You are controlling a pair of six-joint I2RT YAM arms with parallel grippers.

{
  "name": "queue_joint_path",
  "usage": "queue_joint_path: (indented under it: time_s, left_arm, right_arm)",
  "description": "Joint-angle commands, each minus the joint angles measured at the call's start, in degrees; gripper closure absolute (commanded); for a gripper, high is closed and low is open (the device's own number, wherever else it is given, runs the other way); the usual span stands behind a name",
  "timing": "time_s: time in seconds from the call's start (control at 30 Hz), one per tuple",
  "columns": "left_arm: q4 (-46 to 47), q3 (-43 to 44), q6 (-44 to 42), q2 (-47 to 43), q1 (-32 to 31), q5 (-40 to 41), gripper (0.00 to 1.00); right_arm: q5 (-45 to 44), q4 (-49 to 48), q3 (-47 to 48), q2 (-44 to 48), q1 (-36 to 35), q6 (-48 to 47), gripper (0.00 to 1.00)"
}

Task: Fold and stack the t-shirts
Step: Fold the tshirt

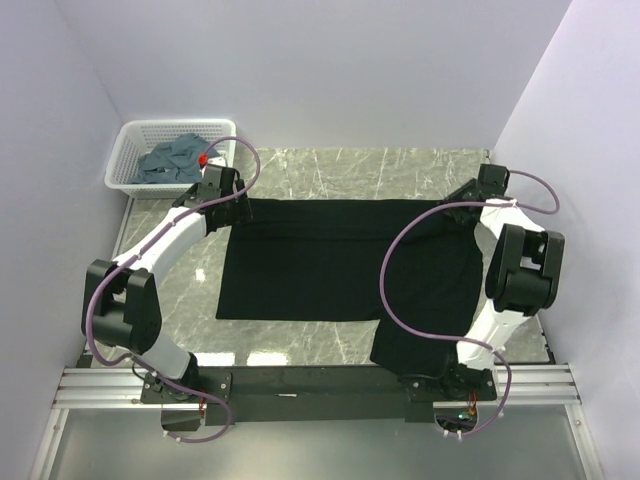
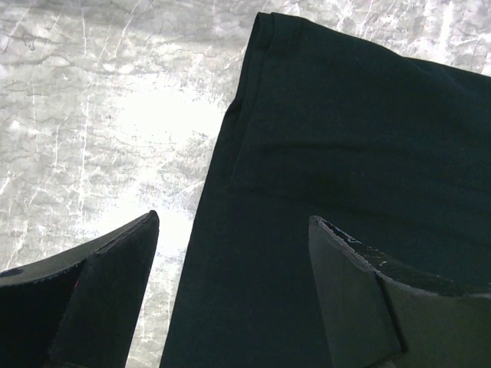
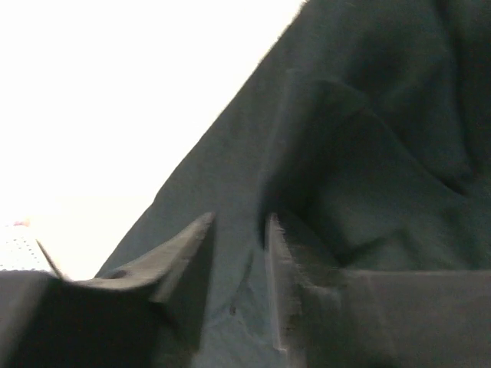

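Fingers of the left gripper stand spread wide and hold nothing. 1 finger hangs over the bare grey marble-patterned worktop and the other over the large black cloth t-shirt, so the shirt's hemmed side edge runs up between them. That straddle looks chosen so that closing would catch the edge rather than flat cloth.

The right gripper has its 2 fingers still nearly together over a raised fold of the same black shirt. The gap between the tips is narrow and filled with dark fabric, but it is widening as the gripper lets go. Around it the cloth is bunched into ridges, which suits cloth just let go.

From above, the black shirt lies spread across the middle of the worktop. Its right part reaches down to the near edge beside the right arm's base. The left gripper sits at the shirt's far-left corner and the right gripper at its far-right side, so the 2 arms bracket the far edge. This is probably set up to carry that edge towards the near edge for a first fold, which is not yet made.

Several slate blue-grey cloth t-shirts lie crumpled in the white plastic lattice basket at the far-left corner, awaiting their turn.
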State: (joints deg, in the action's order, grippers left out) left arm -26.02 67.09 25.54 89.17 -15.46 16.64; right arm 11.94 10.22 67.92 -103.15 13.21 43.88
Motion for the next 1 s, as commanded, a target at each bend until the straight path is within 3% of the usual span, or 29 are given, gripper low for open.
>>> queue_joint_path:
  time_s: [0.0,0.13,0.4,0.6,0.97]
  left_arm:
    - [0.36,1.82,-0.93,0.04,0.0,-0.74,0.15]
    - [0.18,1.99,-0.93,0.57,0.0,-0.74,0.15]
    - [0.27,2.25,-0.84,1.19,0.0,-2.31,0.15]
    - [0.53,1.99,-1.11,1.19,0.0,-2.67,0.15]
    - [0.45,2.08,-1.37,1.36,0.0,-3.37,0.15]
  right_arm:
    - [0.88,1.56,5.02,-0.56,-0.56,-1.25,0.56]
    - [2.64,-0.11,4.16,2.51,-0.91,-3.97,0.52]
    - [3.51,-5.29,-10.61,13.41,0.06,-11.0,0.43]
    - [5.11,-10.04,-16.15,14.12,1.03,-11.71,0.38]
    - [6.94,-10.04,-14.31,7.19,1.99,-9.26,0.37]
